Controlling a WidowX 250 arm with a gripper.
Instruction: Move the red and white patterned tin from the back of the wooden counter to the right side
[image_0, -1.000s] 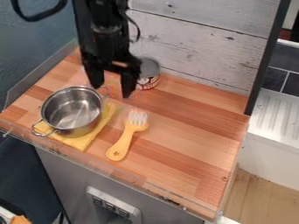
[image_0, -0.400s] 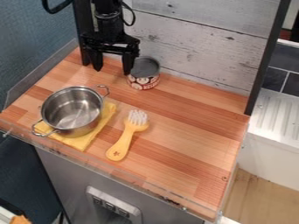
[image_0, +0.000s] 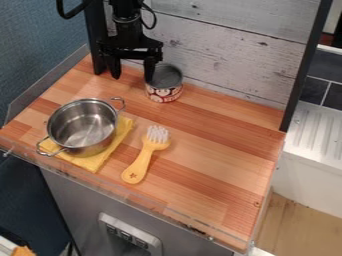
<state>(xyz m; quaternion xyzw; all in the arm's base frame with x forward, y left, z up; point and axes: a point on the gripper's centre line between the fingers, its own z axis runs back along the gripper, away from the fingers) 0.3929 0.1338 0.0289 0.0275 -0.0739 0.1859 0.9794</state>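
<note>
Label check: can (image_0: 164, 88) wears a red-and-white printed wrap (image_0: 164, 95) with pale round shapes; print too small to read. Brush (image_0: 141, 160) has a small star mark (image_0: 133, 175) at the end of its yellow handle.

Tool (image_0: 133, 77) is wide, tips down at the back of the desk (image_0: 214, 165). One tip overlaps the can's left edge in view — can't tell if it touches. Can stands upright at the back, near the plank wall (image_0: 227, 40).

Around it: steel pot (image_0: 83, 127) sits on a folded yellow cloth (image_0: 93, 164) at the left, two wire handles, nearer the camera than tool and can. Brush lies just right of the cloth, white bristles toward the back.

Desk is striped reddish wood with a clear rim (image_0: 160, 205) along its front — grey panel (image_0: 73, 200) below, with a switch plate (image_0: 130, 235). Blue wall (image_0: 33, 60) on the left, black post (image_0: 306, 70) at the right end of the planks, then dark tiles (image_0: 320, 90) and a white ridged drainboard (image_0: 320, 130).
</note>
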